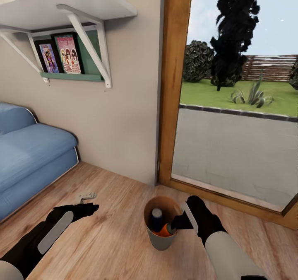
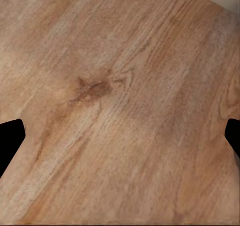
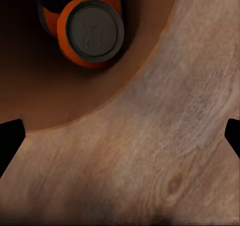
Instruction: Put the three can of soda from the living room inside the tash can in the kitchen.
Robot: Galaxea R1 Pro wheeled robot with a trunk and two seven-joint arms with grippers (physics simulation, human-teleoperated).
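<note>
Far left there's the blue sofa [image 1: 29, 155] with a white shelf [image 1: 62, 2] and a couple of framed pictures [image 1: 62, 55] on the wall above it, so this looks like a corner of the living room, not the kitchen.

The left hand [image 1: 92, 207] hangs low over the wood floor [image 1: 111, 238], near a small white bracket-looking thing [image 1: 87, 195] (can't tell what it is). Its wrist view has bare floorboards between two dark fingertips [image 2: 10, 141] at the far edges, so it's spread wide and holding nothing.

In the middle sits the trash can [image 1: 160, 239], on the floor near the glass door [image 1: 236, 106]. Inside it I can make out a dark blue can [image 1: 156, 218] and an orange can [image 1: 166, 230]. A third one I can't pick out from the head view.

The right hand [image 1: 179, 222] is at the bucket's right rim, reaching just over the edge. Its wrist view looks down past the rim at the orange can's end [image 3: 94, 30], with the fingertips [image 3: 11, 141] wide apart and empty, so it's released.

My read: the cans are being collected into the bucket here, and the drop-off step is about finished. Next move probably calls for checking the third can is in, then gripping the bucket by the rim without tipping it for the trip to the kitchen.
</note>
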